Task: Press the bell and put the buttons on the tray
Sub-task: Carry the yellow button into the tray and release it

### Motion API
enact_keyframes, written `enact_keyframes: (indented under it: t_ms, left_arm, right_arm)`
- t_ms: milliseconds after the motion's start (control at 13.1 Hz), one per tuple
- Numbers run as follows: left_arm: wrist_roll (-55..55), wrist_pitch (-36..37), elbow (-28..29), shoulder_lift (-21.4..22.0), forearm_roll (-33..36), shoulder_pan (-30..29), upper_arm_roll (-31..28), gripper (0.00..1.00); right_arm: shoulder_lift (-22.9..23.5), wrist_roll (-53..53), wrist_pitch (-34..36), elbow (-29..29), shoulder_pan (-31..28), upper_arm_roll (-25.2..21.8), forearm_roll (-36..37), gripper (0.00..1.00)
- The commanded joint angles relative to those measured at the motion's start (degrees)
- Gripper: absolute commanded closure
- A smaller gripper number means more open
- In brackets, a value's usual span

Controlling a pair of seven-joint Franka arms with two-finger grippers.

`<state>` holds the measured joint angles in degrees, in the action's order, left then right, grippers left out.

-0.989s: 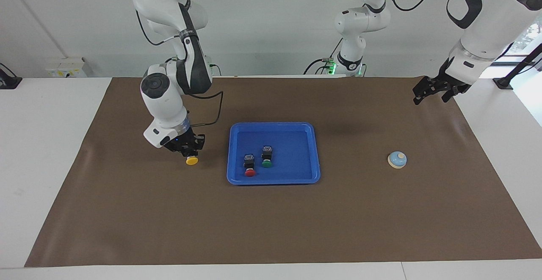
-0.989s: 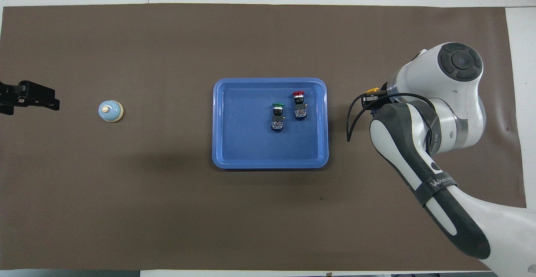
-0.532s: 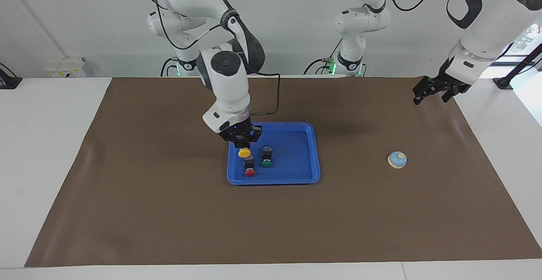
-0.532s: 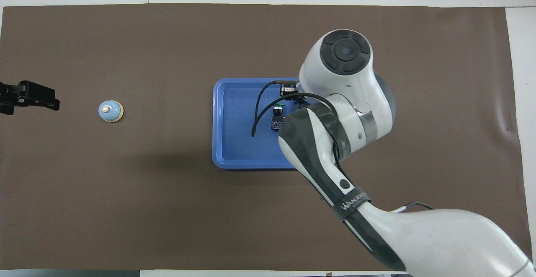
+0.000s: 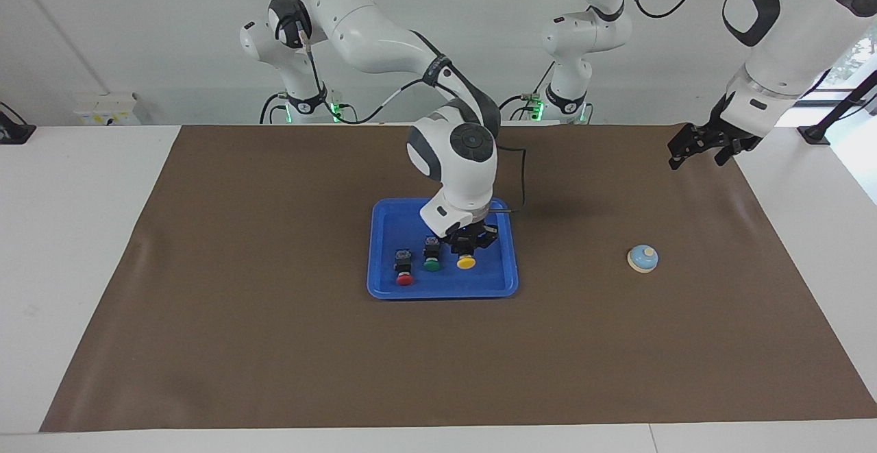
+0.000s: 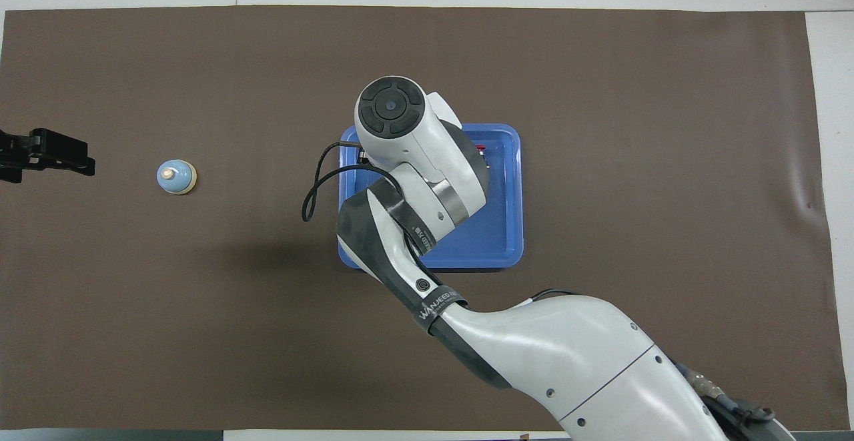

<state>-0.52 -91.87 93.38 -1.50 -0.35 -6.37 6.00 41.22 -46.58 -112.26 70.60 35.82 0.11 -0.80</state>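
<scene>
The right gripper point(image 5: 468, 250) hangs over the blue tray point(image 5: 505, 282), jaws clamped on the yellow button point(image 5: 466, 261), beside the green button point(image 5: 431, 259) and red button point(image 5: 404, 271) lying in it. The left gripper point(image 5: 706, 146) waits with jaws apart, over the counter's edge near the bell point(image 5: 643, 258).

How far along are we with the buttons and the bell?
Done: the red button and the green button lie in the tray. In hand: the right gripper, shut on the yellow button, is low over the tray beside the green one; not released. Left: let go and pull out. The bell sits untouched toward the left arm's end; whether it was pressed can't be told. The left gripper waits, open.
</scene>
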Motion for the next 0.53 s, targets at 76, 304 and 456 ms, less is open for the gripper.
enact_keyframes:
  t_ms: [76, 304, 456]
  left_arm:
    - [0.3, 1.2, -0.9, -0.1, -0.6, 0.0, -0.2, 0.0]
    - [0.3, 1.2, -0.9, -0.1, -0.6, 0.0, -0.2, 0.0]
    - [0.3, 1.2, -0.9, -0.1, -0.6, 0.0, -0.2, 0.0]
  right_arm:
    - [2.2, -2.3, -3.0, -1.4, 0.4, -0.1, 0.3, 1.0]
    - [2.0, -2.3, -2.4, -1.5, 0.3, -0.1, 0.5, 0.0]
    - [0.2, -2.1, -1.7, -1.4, -0.7, -0.1, 0.5, 0.0]
